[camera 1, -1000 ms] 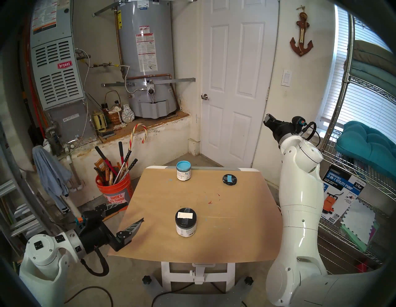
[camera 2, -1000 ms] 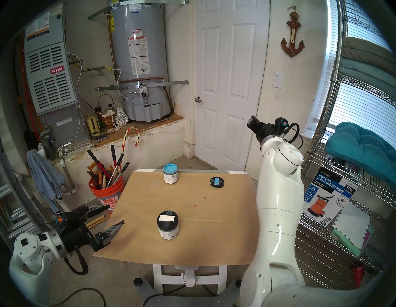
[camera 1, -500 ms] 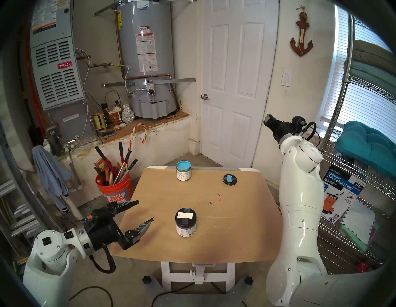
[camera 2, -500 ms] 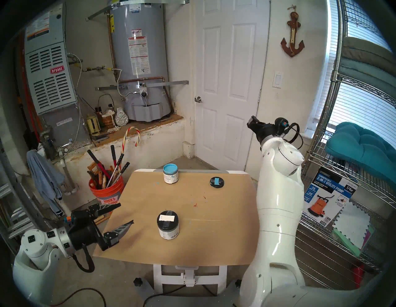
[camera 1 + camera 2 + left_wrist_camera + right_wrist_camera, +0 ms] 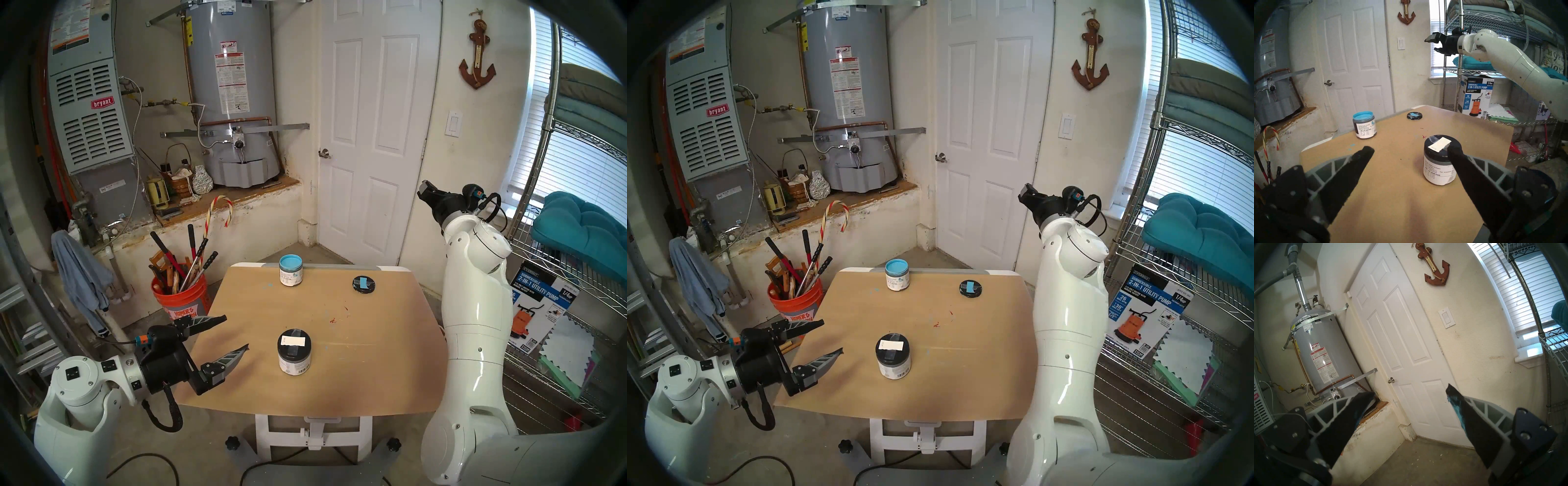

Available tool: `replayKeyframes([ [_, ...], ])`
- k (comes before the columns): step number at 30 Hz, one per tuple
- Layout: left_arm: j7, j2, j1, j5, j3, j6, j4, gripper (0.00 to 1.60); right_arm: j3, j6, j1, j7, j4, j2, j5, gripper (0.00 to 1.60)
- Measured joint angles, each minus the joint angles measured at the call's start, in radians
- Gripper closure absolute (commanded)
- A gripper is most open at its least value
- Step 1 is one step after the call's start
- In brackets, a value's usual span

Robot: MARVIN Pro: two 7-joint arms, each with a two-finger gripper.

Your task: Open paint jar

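Standing upright near the table's [image 5: 356,366] front edge, the paint jar [image 5: 293,351] looks rigid, smooth-walled and fairly heavy — best held low on its label while the taped black lid [image 5: 293,341] is twisted. The left gripper [image 5: 235,334], just left of it, is spread wide and empty; the right gripper [image 5: 1411,392] too — raised far right.

The paper-covered table [image 5: 373,339] carries a lidded paint jar [image 5: 293,353], an open blue jar [image 5: 290,275] and a loose lid [image 5: 363,284].

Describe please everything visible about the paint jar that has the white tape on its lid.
The paint jar is small and round, with a white printed label around its body. Its black screw lid, marked with a white tape strip, is still on. It stands upright on the brown paper-covered table, near the front. Nothing grips it; the open left end effector is beside it, apart.
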Motion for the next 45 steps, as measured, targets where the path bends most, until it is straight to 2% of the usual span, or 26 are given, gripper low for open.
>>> replayKeyframes([
  [16, -0.021, 0.014, -0.008, 0.031, 0.004, 0.007, -0.004, 0.00, 0.000, 0.000, 0.000, -0.001, 0.000, 0.000, 0.000, 0.00],
  [26, -0.039, 0.016, 0.013, 0.062, -0.009, -0.017, -0.003, 0.00, 0.000, 0.000, 0.000, -0.002, 0.000, 0.000, 0.000, 0.00],
  [38, -0.100, 0.033, 0.044, 0.062, -0.032, -0.053, 0.006, 0.00, 0.000, 0.000, 0.000, -0.002, 0.000, 0.000, 0.000, 0.00],
  [45, -0.104, 0.033, 0.047, 0.066, -0.033, -0.064, 0.008, 0.00, 0.000, 0.000, 0.000, -0.002, 0.000, 0.000, 0.000, 0.00],
])
